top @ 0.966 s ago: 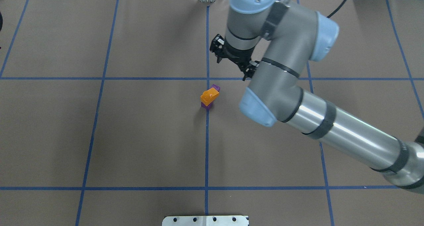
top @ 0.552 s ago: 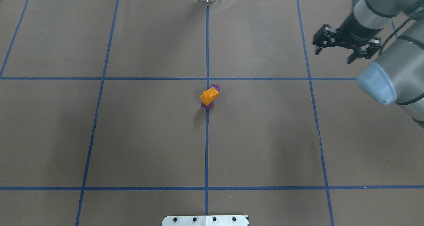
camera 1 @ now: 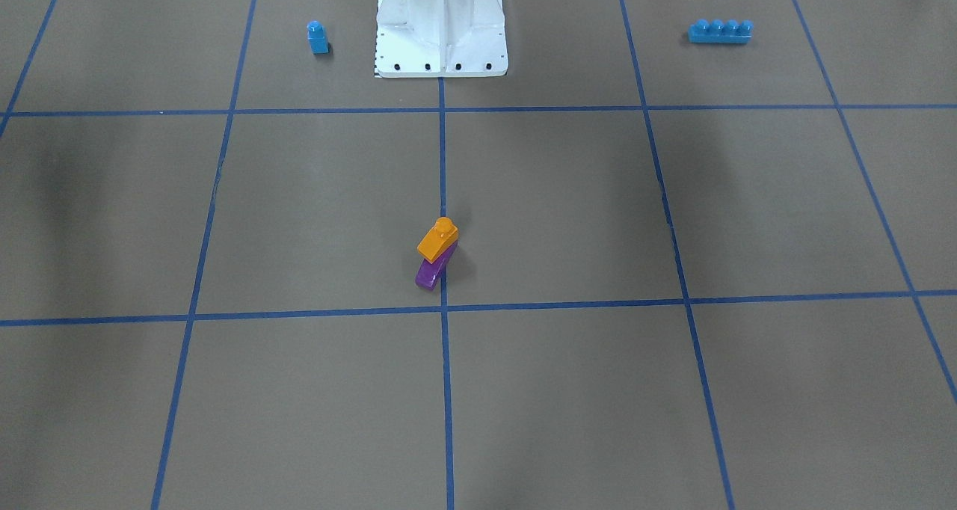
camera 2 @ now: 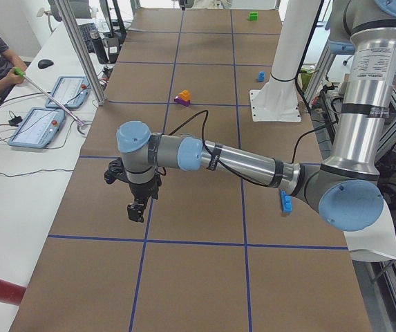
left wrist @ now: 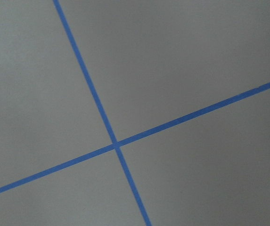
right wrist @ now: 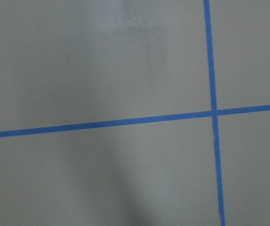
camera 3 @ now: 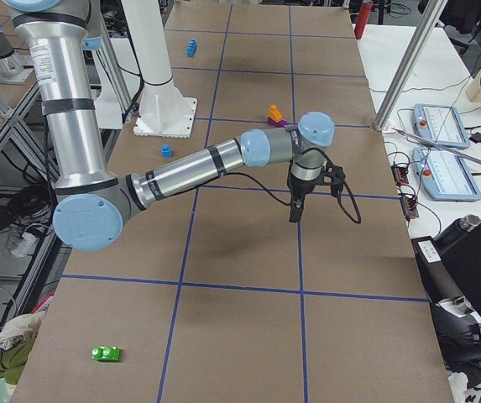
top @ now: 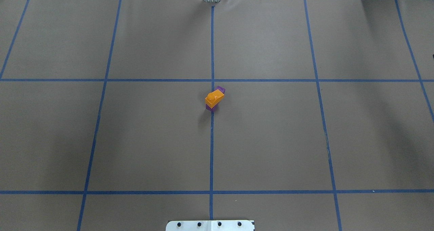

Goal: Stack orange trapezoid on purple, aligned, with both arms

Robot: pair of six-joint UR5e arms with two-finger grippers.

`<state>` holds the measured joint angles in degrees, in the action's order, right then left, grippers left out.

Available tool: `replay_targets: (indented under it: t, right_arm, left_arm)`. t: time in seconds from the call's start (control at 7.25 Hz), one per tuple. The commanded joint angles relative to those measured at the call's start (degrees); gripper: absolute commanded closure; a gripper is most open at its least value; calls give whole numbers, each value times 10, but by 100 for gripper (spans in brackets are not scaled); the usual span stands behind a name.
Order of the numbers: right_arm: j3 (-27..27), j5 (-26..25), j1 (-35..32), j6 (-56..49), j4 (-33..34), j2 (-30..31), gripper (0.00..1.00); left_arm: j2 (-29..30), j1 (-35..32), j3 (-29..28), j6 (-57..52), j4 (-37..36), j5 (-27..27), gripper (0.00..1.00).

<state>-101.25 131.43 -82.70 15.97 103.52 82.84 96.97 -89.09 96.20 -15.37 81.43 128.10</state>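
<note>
**Orange set on purple, both arms drawn aside**

The left gripper (camera 2: 137, 209) is being held high over the bare table (top: 135, 139), well apart from the blocks. It is open. At the middle line the orange trapezoid (top: 214, 98) is resting on the purple (top: 221, 88), turned along the same slant, so the stacking is being judged as done. The right gripper (camera 3: 295, 211) is likewise being held aside, probably to leave the stack free. It is open too.
</note>
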Motion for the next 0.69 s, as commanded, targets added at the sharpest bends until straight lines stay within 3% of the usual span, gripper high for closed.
replay_targets:
  t: [0.0, 0.14, 0.41, 0.55]
  right_arm:
    - [26, -27, -28, -25, -63, 43, 0]
    - [29, -17, -28, -25, -118, 75, 0]
    - [33, 56, -35, -25, -133, 92, 0]
    - [33, 58, -43, -25, -133, 94, 0]
  left_arm:
    - [-45, -20, -14, -4, 68, -1, 0]
    - [-76, -20, -21, -4, 109, -4, 0]
    - [-74, -19, -36, 1, 110, -1, 0]
    - [-73, -20, -24, 5, 96, 0, 0]
